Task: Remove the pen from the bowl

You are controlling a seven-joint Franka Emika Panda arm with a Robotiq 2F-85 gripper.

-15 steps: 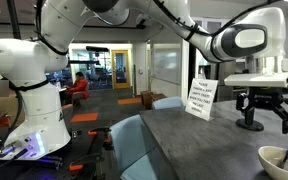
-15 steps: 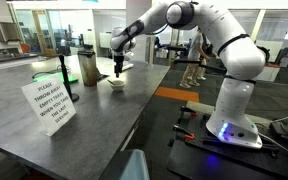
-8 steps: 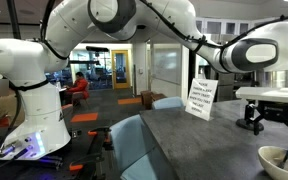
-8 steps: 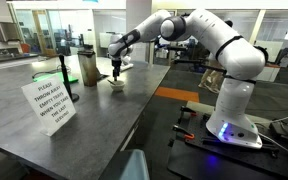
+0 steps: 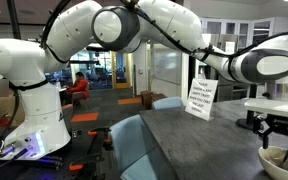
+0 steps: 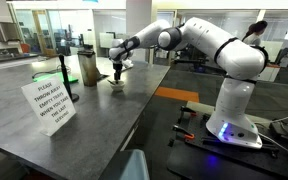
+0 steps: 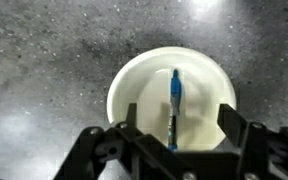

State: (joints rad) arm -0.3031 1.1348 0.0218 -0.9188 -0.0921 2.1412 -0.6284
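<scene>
The pen [image 7: 174, 98] is seen lying inside the bowl [image 7: 134, 90], with its thin blue body stretched from the far side toward the near rim in the wrist view. The bowl is round and cream, and it is set on the dark, speckled bench [image 7: 44, 60]. The jaws are held wide apart with nothing gripped, one on each side, and the pen is lined up between them. Whether the pen is touched by them cannot be told. In an exterior view the jaws are hung just over the bowl [image 6: 115, 85] at the end of the white arm [image 6: 209, 45]. A white paper sign [image 6: 54, 103] is stood up on the bench well apart from the bowl, and a tall dark flask [image 6: 88, 68] is placed near the bowl. A big office room with glass walls is seen behind. Blue chairs [image 5: 134, 140] are pushed up beside the bench, and a person in a red top [image 5: 79, 87] is seated far back. Since half a second ago the jaws have been brought lower, closer to the bowl. The pen has not been moved.
</scene>
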